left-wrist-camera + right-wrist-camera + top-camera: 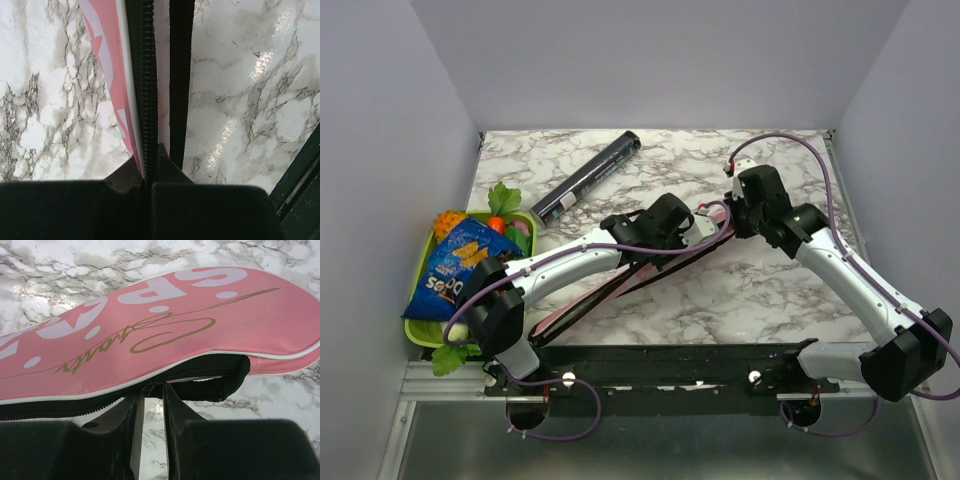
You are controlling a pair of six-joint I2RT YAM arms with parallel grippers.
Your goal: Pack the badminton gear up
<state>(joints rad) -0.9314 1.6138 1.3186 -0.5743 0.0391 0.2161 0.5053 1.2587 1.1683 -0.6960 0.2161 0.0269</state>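
Observation:
The pink bag (575,300) lettered "SPORT" (165,325) lies slantwise across the marble, from near left to far right. My left gripper (708,222) is shut on the bag's black zipper edge (148,75), with the pink cloth (107,65) just left of it. At the bag's far end my right gripper (152,390) stands open by a narrow gap, its tips at the small metal zipper pull (148,388) where the zipper gapes. The long black tube (585,178) lies apart on the far left of the table. No racket shows as such.
A green tray (420,330) of toy fruit sits at the left edge with a blue snack packet (455,270) on it. Grey walls close in the left, back and right. Both arms meet over the middle of the table.

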